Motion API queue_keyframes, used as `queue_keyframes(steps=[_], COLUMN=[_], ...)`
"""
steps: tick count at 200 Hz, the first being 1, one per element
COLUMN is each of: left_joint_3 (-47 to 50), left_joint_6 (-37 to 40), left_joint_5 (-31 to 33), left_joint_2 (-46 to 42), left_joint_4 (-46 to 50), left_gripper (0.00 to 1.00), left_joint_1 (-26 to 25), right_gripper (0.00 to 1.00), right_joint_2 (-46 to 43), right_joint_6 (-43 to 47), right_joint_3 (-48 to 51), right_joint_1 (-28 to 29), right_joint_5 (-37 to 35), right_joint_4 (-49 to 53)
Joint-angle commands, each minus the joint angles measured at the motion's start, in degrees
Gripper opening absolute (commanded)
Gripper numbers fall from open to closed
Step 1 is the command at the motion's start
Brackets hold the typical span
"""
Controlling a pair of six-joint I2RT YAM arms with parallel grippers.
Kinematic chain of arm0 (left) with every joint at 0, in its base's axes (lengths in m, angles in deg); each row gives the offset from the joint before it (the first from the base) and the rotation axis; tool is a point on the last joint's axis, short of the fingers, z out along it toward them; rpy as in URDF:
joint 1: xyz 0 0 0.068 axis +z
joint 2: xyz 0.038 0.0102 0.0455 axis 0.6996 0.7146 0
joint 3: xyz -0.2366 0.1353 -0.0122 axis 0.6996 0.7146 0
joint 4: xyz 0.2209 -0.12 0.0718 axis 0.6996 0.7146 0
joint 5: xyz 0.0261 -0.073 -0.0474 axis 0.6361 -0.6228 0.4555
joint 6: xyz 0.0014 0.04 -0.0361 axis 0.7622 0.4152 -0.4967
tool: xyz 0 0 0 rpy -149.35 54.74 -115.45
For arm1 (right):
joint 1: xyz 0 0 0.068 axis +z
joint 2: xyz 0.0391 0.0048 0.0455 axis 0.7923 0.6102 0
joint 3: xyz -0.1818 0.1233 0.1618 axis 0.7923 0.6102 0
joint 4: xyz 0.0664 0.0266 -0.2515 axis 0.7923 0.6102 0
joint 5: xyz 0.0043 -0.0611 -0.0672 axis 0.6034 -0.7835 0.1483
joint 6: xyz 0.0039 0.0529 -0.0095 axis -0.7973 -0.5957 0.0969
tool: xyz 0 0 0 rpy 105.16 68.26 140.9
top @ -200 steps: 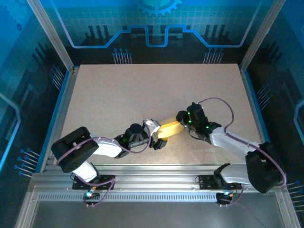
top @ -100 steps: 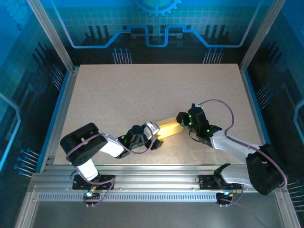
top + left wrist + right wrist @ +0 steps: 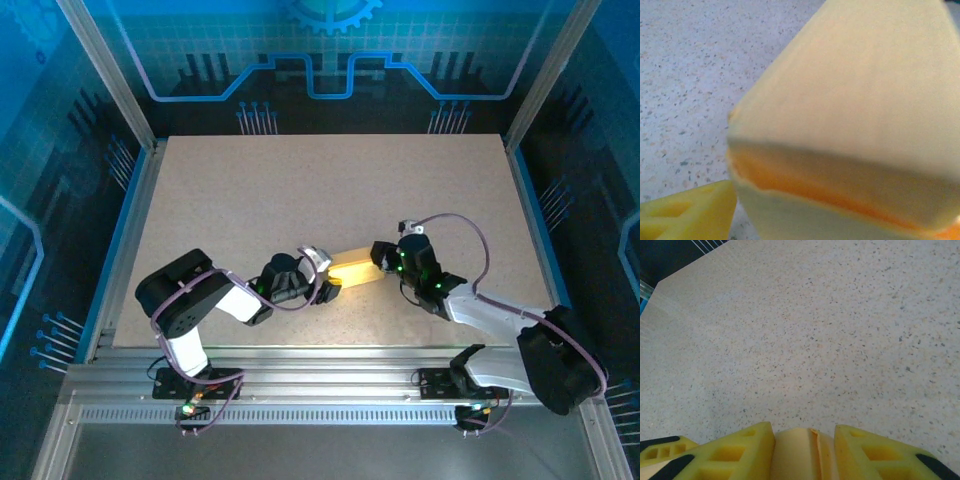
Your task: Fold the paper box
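On the speckled table, the paper box is being clamped endwise in the right gripper, seemingly being steadied for the left gripper, whose jaws are well open, though whether they are moving cannot be told.

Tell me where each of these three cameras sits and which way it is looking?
Top external: fixed above and behind the arms, looking down at the table; both arms show, left gripper and right gripper at the ends of the paper box.
Left wrist: on the left arm's wrist, pressed close to the paper box; one yellow finger shows.
Right wrist: on the right wrist, looking low across the table; its two fingers flank the box.
Shared: all three see the paper box.
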Motion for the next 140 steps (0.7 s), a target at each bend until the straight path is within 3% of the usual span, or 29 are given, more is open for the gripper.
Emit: queue_keyframes(steps=[1,56,95,140], left_joint_3=[-2.0,-2.3,-2.1,-1.8], left_joint_6=[-2.9,-2.6,-0.9,1.8], left_joint_5=[-5.8,-6.9,-6.2,-5.6], left_joint_2=[1.2,1.9,1.3,1.7], left_joint_4=[-2.7,-3.3,-2.5,-2.8], left_gripper=[0.66,0.54,0.51,0.51], left_joint_1=[0.8,1.4,1.4,1.3], right_gripper=[0.37,0.36,0.41,0.69], right_joint_2=[5.3,9.7,4.2,-0.9], right_joint_6=[6.2,9.7,9.5,7.8], right_joint_3=[5.2,2.8,3.0,1.4], right_joint_1=[3.3,8.8,8.1,1.9], right_joint_5=[-1.0,-6.0,-2.6,12.4], right_joint_4=[13.5,13.6,14.0,14.7])
